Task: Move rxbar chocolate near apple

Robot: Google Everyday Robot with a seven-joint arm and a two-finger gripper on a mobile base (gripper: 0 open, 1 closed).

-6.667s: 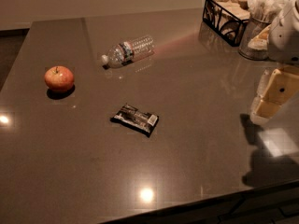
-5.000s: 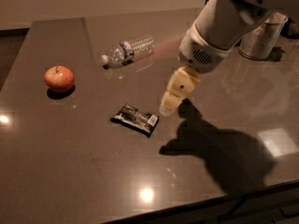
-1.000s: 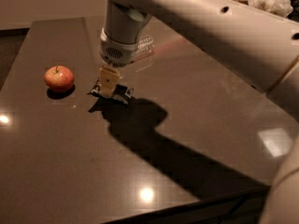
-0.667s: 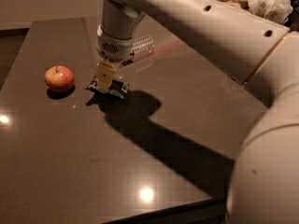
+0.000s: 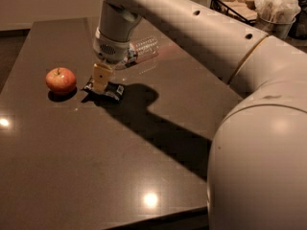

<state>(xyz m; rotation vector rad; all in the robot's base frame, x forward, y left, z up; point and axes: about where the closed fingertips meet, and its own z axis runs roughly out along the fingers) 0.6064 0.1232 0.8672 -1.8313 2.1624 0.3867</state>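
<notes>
Gripper (image 5: 99,86) open above rxbar chocolate (image 5: 113,91) nr apple (image 5: 61,80), bottle (image 5: 145,49) behind

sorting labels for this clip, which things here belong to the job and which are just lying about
Job:
- snack bar, just under the open gripper
- apple, close beside the bar, not touching it

Lying about:
- water bottle, on its side behind the gripper
- wire basket
- cup of napkins

1. The apple (image 5: 61,80), round and red-orange with a short stem, sits upright at the left of the bench (image 5: 72,152).
2. The rxbar chocolate (image 5: 113,90), flat and dark-wrapped, lies just right of the apple without touching it, with the open tool just above it.
</notes>
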